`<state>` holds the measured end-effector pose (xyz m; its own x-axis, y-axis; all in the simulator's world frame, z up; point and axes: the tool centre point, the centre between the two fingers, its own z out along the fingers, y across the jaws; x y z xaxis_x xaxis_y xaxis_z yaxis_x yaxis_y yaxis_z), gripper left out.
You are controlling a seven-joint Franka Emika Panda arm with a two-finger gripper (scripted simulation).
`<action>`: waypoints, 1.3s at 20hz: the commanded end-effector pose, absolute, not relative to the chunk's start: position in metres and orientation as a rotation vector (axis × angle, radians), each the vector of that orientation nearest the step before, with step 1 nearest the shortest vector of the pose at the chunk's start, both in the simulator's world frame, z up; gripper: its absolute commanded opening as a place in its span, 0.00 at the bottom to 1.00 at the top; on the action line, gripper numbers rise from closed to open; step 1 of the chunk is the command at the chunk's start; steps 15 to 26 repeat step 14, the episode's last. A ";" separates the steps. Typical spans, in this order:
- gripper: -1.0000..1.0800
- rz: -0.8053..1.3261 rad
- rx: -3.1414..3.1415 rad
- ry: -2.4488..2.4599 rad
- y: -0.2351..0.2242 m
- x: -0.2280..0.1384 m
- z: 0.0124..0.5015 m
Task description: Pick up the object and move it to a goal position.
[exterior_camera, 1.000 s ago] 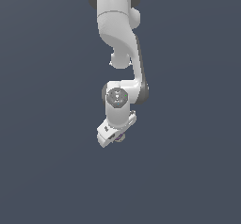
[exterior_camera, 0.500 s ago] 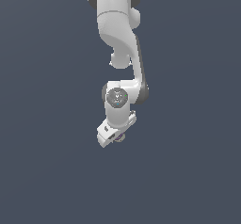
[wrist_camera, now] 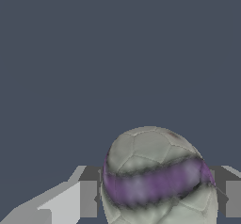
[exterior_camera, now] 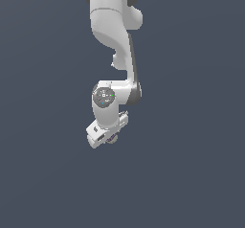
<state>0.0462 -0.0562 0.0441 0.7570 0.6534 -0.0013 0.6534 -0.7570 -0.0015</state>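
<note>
On my screen the biggest thing is the flat, dark slate-blue background (exterior_camera: 191, 126) that fills both views, with no edge or seam I can pick out. Against it hangs the glossy white jointed robot arm (exterior_camera: 112, 35) with dark grey joint collars, coming down from the upper edge of the exterior view, bending at a round wrist housing with a grey disc face, and ending in the white block-shaped gripper (exterior_camera: 111, 138), which is tilted toward the exterior view's left. Smallest is the object, a small greyish-beige ball with a purple band and dark patches (wrist_camera: 157, 178); in the wrist view it sits right between the fingers, its panelled surface and purple stripe filling the space there. One pale grey finger (wrist_camera: 61, 204) shows on one side of the ball and a second grey finger (wrist_camera: 230, 197) on the other, both pressed up against it, so I read the fingers as clamped on the ball. In the exterior view only a dim purplish speck shows at the fingers, too small for me to make out more.
</note>
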 end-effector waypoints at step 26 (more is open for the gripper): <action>0.00 0.000 -2.945 -1.094 -0.108 0.046 0.054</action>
